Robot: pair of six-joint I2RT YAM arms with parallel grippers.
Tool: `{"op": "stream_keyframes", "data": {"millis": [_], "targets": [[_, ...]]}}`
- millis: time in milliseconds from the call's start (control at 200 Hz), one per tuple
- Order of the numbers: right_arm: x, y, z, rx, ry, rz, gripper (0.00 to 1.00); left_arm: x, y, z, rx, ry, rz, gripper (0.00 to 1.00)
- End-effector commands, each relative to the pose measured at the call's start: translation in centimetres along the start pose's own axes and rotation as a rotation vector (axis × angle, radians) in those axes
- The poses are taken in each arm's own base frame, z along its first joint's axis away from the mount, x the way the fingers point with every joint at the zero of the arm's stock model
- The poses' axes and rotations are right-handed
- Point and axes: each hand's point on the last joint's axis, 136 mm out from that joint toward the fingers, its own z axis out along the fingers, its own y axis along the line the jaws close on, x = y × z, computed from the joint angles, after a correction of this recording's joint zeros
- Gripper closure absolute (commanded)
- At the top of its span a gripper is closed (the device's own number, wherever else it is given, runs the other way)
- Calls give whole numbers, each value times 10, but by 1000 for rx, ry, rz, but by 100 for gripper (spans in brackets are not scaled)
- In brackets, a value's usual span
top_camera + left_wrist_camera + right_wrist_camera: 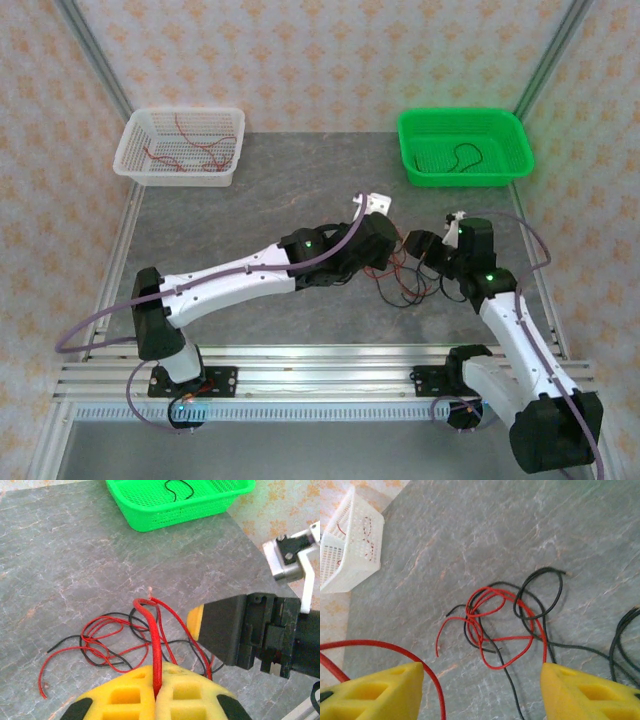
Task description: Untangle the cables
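Top external: one white basket (180, 176); one green basket (465, 178); tangled cables (404, 289).

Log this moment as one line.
left pincer: shut on red wire | right pincer: open near wire snarl | green basket: one black wire

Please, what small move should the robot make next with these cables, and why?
Probably raise the left gripper slowly: it is shut on one red cable that runs into the snarl, and the right gripper hangs open over that snarl.
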Motion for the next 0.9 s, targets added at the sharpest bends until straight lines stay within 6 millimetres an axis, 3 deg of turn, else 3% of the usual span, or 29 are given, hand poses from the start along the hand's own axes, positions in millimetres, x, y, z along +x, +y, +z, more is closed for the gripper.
{"op": "stream_keyframes", "data": {"millis": [0,145,355,601,736,896], "targets": [[-2,14,3,-78,-9,4,37,-30,4,-21,18,-72,-20,100],[-1,18,-4,-92,-17,-5,38,-32,13,-18,17,-71,-39,100],[-24,33,-33,-40,-82,-60,46,-35,34,-7,-15,-56,-50,100],[-23,67,-46,-206,-75,-26,45,-42,42,0,-28,-52,-31,100],[-24,78,-40,-227,-73,-27,39,-47,37,1,-8,-54,-18,100],[-18,91,-15,-211,-40,-49,38,-53,33,-1,13,-62,-10,100]]}}
